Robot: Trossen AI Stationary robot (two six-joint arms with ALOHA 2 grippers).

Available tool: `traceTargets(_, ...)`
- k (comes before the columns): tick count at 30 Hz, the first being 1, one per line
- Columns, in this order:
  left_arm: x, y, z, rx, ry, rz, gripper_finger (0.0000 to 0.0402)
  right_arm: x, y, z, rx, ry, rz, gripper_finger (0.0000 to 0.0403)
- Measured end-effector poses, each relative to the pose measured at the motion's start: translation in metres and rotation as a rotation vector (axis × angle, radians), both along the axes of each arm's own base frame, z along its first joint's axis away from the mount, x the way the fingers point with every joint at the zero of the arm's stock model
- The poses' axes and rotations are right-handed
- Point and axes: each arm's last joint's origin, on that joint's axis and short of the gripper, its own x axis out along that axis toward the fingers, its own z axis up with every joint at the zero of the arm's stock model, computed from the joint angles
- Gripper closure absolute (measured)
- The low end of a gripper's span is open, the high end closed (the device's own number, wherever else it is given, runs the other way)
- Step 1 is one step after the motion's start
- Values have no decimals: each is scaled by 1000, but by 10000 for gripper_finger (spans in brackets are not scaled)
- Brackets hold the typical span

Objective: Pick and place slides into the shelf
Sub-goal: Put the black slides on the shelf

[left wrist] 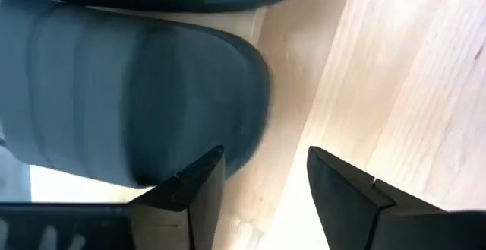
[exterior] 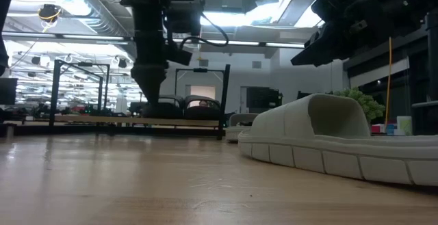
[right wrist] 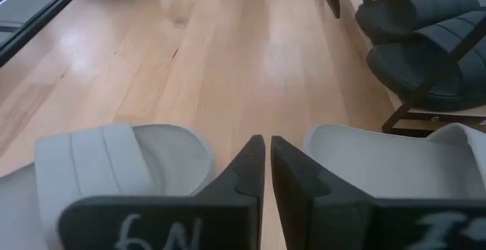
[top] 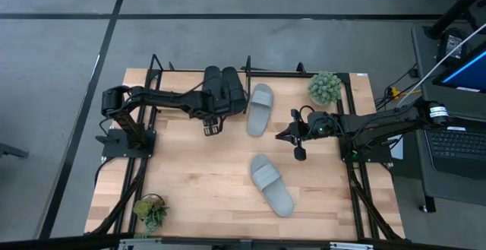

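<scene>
Two black slides [top: 225, 90] lie side by side on the shelf [top: 182, 71] at the table's far edge; they also show in the left wrist view [left wrist: 129, 90]. One pale grey slide [top: 260, 109] lies to their right, its far end at the shelf. The other pale grey slide [top: 272, 183] lies on the table's middle, nearer the front. My left gripper [top: 213, 126] is open and empty just off the black slides' near ends [left wrist: 266, 181]. My right gripper [top: 279, 136] is shut and empty above the table between the two pale slides [right wrist: 268, 147].
A green potted plant [top: 325, 87] stands at the far right of the table. Another plant [top: 150, 210] stands at the near left corner. Bare tabletop [top: 197, 166] lies left of the nearer pale slide. Black frame rods run along both table sides.
</scene>
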Motion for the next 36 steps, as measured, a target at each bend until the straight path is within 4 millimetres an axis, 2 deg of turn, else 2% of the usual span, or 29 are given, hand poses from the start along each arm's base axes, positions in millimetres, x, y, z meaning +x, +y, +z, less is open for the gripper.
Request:
traceTargets(9,-1,-2,6,7,35,-3,225,0,0,0,-1,-1,-1,375)
traceTargets(13,5,-3,27,9,25,-12,225,0,0,0,-1,-1,-1,375)
traceTargets(17,9,-6,59,44,-50,-22,225,0,0,0,-1,-2,-2,375)
traceTargets(20,4,-8,74,62,-98,-22,229,0,0,0,-1,-1,-2,375)
traceTargets(24,-11,-9,85,86,-130,-2,267,0,0,0,0,0,-2,375)
traceTargets(27,-25,-5,91,94,-193,59,322,0,0,0,2,0,-2,375)
traceTargets(30,-38,0,89,105,-281,132,385,0,0,0,4,1,4,375)
traceTargets(33,-49,5,79,107,-347,189,392,0,0,0,5,1,4,375)
traceTargets(36,-58,11,62,113,-328,252,400,0,0,0,5,1,5,375)
